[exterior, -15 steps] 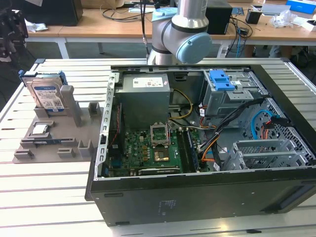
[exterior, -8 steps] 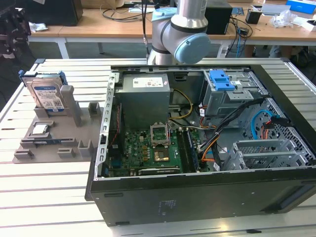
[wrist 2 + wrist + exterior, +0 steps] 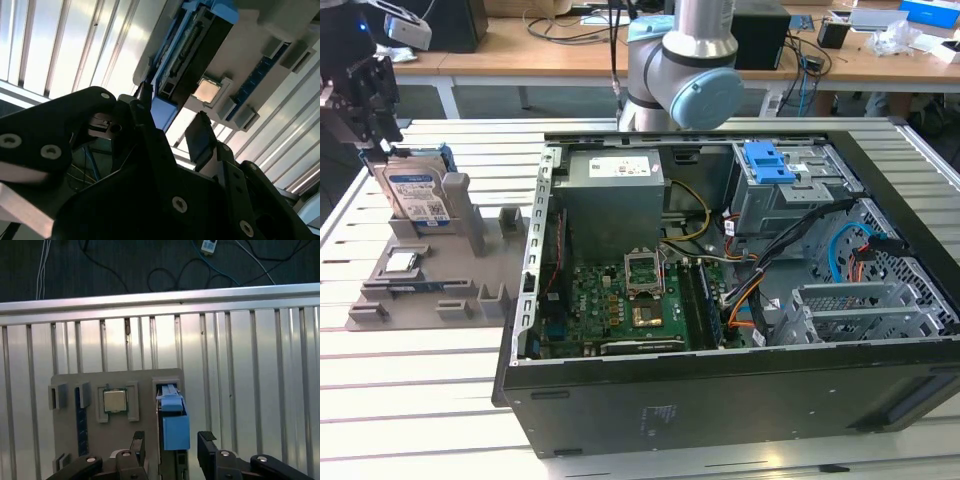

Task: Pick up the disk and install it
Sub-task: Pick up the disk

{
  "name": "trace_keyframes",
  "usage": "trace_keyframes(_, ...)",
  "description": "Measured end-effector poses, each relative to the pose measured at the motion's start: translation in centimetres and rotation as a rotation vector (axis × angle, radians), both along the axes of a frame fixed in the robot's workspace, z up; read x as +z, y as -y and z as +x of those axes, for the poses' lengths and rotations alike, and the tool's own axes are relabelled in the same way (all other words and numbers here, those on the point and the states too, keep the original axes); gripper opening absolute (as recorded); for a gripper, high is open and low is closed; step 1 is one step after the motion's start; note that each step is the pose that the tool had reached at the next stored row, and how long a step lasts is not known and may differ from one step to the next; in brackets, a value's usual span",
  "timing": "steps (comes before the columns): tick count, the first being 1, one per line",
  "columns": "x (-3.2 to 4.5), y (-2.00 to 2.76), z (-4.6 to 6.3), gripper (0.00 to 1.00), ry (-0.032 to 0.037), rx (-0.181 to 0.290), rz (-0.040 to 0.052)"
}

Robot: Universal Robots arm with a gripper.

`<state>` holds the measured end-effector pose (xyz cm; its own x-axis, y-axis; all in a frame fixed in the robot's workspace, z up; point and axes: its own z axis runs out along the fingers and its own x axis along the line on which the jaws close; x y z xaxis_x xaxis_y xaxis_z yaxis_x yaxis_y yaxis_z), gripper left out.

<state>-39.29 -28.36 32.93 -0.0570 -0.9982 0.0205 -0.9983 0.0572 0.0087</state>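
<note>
Hand (image 3: 375, 130) wide open over the upright disk (image 3: 417, 192)

Exterior view: the disk stands on edge in a slot of the grey holder (image 3: 450, 295). It is to the exterior view's left of the open computer case (image 3: 720, 400), and both rest on the slatted desk (image 3: 420, 420). Standing upright likely leaves its top edge free for a grasp from above, and the hand hangs right at that edge. The disk's face is silver metal with a white label carrying a blue band and barcodes. A blue frame (image 3: 447, 160) edges it. A small square chip (image 3: 400, 262) lies flat in the holder, nearer the camera.

Second wrist view: the dark fingers (image 3: 200, 135) are spread apart, and the end of the blue frame sits between them. The disk's dark side runs away beyond.

First wrist view: looking down, the hand is wide, with one finger on each side of the blue frame. A gap shows on both sides, so nothing is gripped. I judge the spread is set to clear the frame's width. The chip sits just beside the disk's slot.
</note>
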Motion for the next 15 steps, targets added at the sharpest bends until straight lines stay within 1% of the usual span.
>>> trace_keyframes(2, -0.36, 0.0, 0.0, 0.54, 0.0, 0.005, -0.0001)
trace_keyframes(4, -0.98, 0.0, 0.0, 0.54, 0.0, 0.013, -0.0001)
trace_keyframes(5, -1.16, -0.01, 0.0, 0.54, 0.0001, 0.015, 0.0)
trace_keyframes(7, -1.83, 0.0, 0.0, 0.54, 0.0, 0.023, 0.0)
trace_keyframes(13, -3.04, -0.01, 0.0, 0.54, 0.0001, 0.036, 0.0)
trace_keyframes(14, -3.41, -0.01, 0.0, 0.54, 0.0, 0.038, 0.0)
trace_keyframes(15, -3.57, -0.01, 0.0, 0.54, 0.0001, 0.039, 0.0)
